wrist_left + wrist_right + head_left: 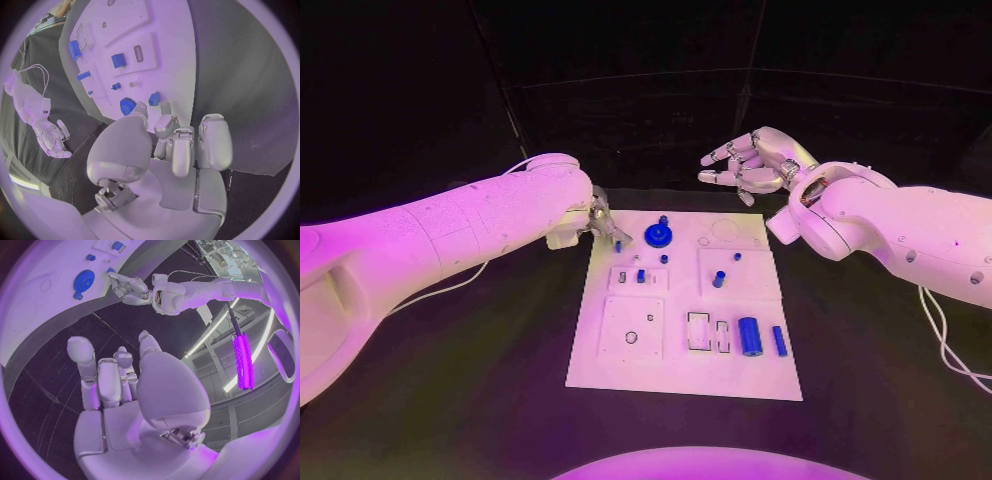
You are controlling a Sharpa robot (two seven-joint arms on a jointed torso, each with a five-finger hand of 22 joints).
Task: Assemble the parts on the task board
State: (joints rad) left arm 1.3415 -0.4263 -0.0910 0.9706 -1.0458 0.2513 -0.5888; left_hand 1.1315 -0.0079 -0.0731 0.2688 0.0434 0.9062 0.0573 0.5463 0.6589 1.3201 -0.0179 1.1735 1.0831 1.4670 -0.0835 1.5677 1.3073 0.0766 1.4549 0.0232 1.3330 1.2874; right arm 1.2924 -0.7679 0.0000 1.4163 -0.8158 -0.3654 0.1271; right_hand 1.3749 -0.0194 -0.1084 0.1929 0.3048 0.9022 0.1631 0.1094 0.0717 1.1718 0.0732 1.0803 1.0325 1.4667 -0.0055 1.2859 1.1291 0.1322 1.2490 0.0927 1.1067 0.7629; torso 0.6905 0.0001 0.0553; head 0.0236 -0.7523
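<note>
The white task board (629, 375) lies in the middle of the black table. My left hand (599, 225) hovers at the board's far left corner, and its fingertips (164, 109) are near a small blue peg (617, 244) (154, 98). Right beside it a blue gear (658, 236) (127, 105) (83, 280) stands on the board. My right hand (754, 165) (119, 385) is raised beyond the far right corner, fingers apart and holding nothing. A thick blue cylinder (750, 336) and a slim blue bar (779, 342) lie near the board's front right.
Several small blue pegs (718, 279) stand in the middle of the board. Rectangular recesses (698, 331) sit left of the cylinder. A white cable (949, 340) trails on the table under my right arm, and another (459, 275) hangs by the left arm.
</note>
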